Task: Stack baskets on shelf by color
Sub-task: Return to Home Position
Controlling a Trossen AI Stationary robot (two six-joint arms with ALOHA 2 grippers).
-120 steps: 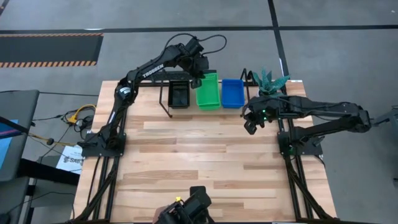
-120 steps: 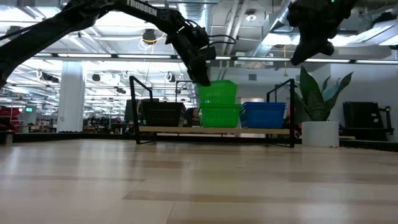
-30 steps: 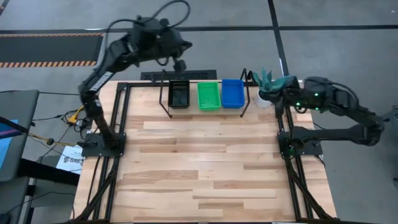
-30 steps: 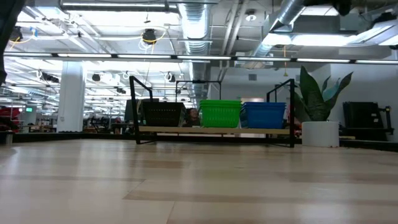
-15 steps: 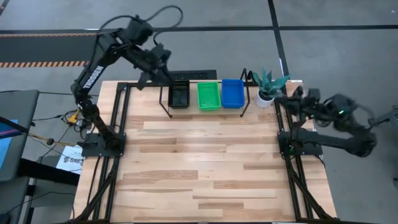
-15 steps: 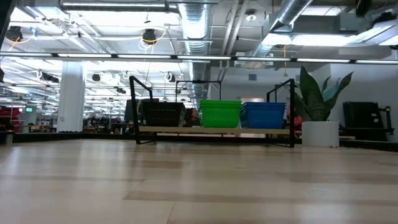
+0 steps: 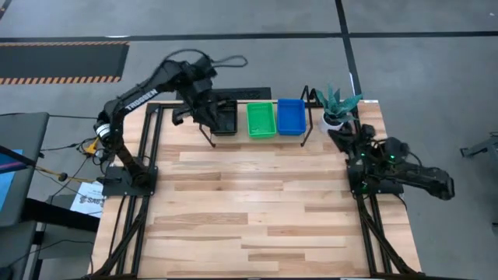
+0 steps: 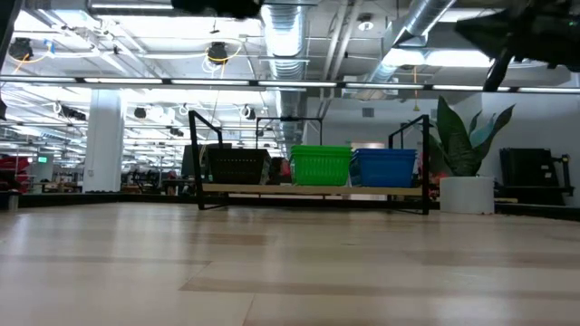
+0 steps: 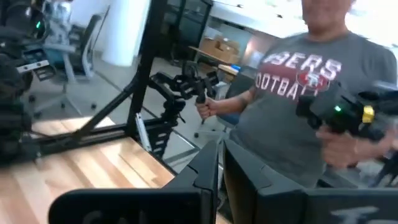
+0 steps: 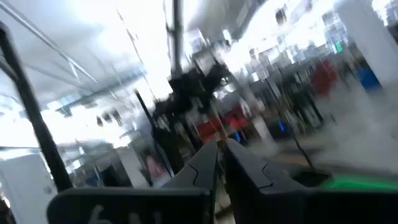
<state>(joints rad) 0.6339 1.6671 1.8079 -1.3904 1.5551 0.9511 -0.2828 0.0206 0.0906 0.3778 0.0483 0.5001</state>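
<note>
A wooden table [image 7: 257, 202] is seen from above, with a dark robot arm at each side. At its far edge stands the shelf [image 8: 313, 189], a low light-wood plank on thin black wire legs. The baskets sit on it in three neat stacks side by side: the black stack [image 7: 224, 117] on the left, the green stack [image 7: 261, 119] in the middle and the blue stack [image 7: 290, 116] on the right. How many baskets each stack holds cannot be counted. No basket lies on the table itself, so the sorting looks finished.

The left tool [image 9: 221, 149] hangs just beside the black stack, its two fingers drawn close together and holding nothing. The right tool [image 10: 221, 149] is tucked in at the table's right edge near a potted plant [image 7: 336, 105], fingers likewise narrow and empty.

The baskets look light, thin-walled and fairly stiff, with perforated sides that probably flex a little under a pinch. The best hold is likely over the rim of one wall, one finger inside and one outside. Nested baskets may cling and lift together.
</note>
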